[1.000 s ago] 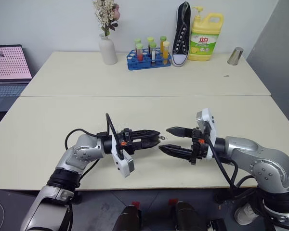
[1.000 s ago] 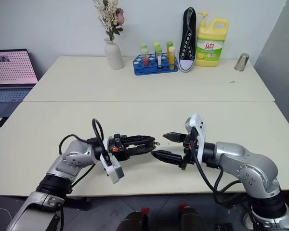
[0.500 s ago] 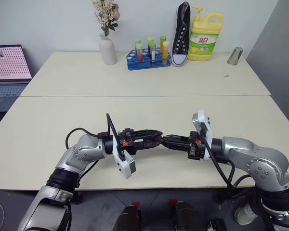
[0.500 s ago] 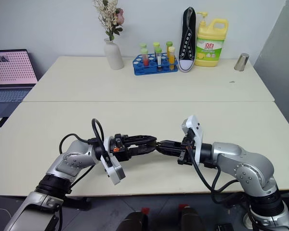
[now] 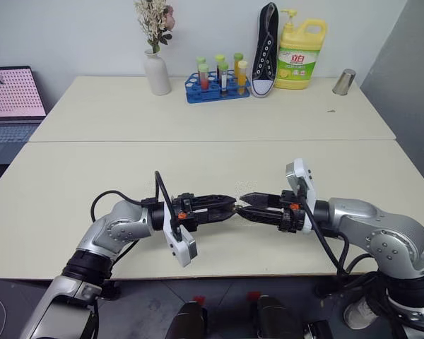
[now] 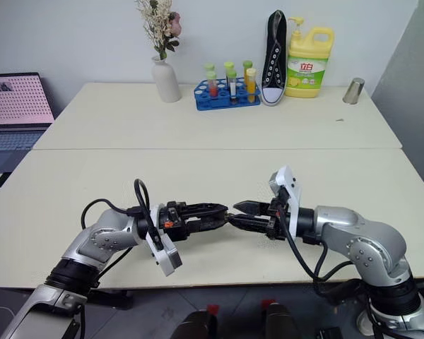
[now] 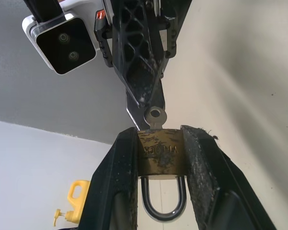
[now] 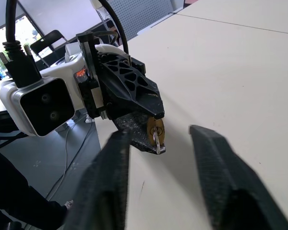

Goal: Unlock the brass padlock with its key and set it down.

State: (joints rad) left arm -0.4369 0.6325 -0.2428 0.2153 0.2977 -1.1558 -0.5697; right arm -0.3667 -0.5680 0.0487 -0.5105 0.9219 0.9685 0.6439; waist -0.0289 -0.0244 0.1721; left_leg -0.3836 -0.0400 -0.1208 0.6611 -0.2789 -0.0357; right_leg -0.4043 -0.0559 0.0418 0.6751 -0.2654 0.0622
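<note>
The left gripper pinches the brass padlock (key inserted); the right gripper stands spread, facing it.

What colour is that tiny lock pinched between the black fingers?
Golden brass, with a silvery shackle. The brass padlock shows best in the left wrist view.

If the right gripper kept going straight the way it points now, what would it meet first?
Most likely the key sticking out of the brass padlock, which the left gripper holds directly ahead of the right gripper.
</note>
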